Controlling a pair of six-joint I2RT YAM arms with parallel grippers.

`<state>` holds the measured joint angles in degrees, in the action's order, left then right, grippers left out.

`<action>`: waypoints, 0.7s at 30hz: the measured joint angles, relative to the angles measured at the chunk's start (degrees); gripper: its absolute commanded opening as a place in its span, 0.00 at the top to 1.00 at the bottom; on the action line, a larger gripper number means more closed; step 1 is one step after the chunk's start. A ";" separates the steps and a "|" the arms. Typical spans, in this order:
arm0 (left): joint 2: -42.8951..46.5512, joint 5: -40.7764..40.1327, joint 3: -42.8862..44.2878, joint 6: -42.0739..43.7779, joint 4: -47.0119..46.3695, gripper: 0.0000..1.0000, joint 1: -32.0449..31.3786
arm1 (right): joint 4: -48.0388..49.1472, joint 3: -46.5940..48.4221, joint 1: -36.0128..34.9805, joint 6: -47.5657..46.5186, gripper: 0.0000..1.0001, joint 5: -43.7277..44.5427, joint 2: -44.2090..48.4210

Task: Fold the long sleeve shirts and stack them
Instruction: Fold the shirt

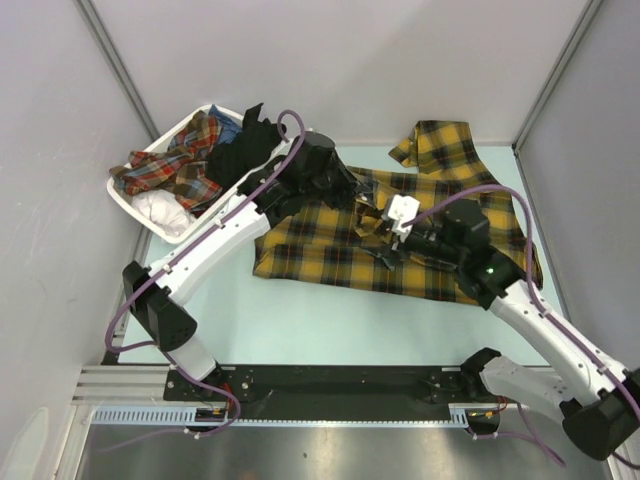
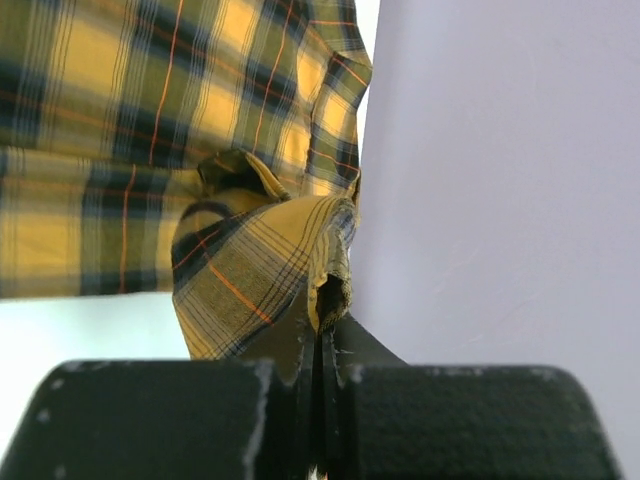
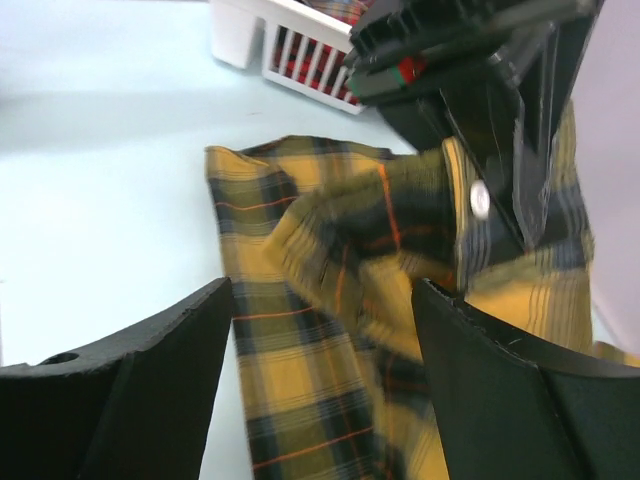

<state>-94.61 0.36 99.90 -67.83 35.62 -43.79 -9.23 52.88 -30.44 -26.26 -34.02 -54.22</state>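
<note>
Shirt (image 1: 320, 250) in mustard-and-black plaid lies spread on the table just right of the white basket (image 1: 160, 140), with the left gripper (image 1: 366, 203) and right gripper (image 1: 388, 245) over its middle. The left wrist view shows the left fingers pressed together, pinching a raised fold. The right wrist view shows the right jaws spread wide above the cloth, short of the basket.
</note>
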 measured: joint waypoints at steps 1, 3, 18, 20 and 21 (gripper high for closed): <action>0.00 0.02 -0.24 -1.75 0.33 1.00 -0.02 | 1.07 -0.07 -1.79 -0.63 0.23 2.16 -0.90; 0.00 0.04 -0.66 -4.00 0.66 1.00 -0.02 | 3.02 -0.35 -4.44 -2.03 0.27 6.23 -2.56; 2.10 1.86 -6.21 -2.84 -1.20 0.32 2.01 | 5.49 0.24 0.79 -3.10 1.00 13.33 -1.20; 2.84 3.45 -7.28 1.99 -3.15 0.29 3.39 | 2.78 3.17 5.42 -2.19 1.00 7.76 0.07; 3.28 4.20 -7.74 5.25 -4.26 0.25 4.20 | 1.73 4.72 7.67 -1.81 1.00 4.92 0.42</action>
<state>-91.33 4.56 92.16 -62.59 31.35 -39.59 -7.51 57.60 -22.76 -28.08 -29.10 -53.80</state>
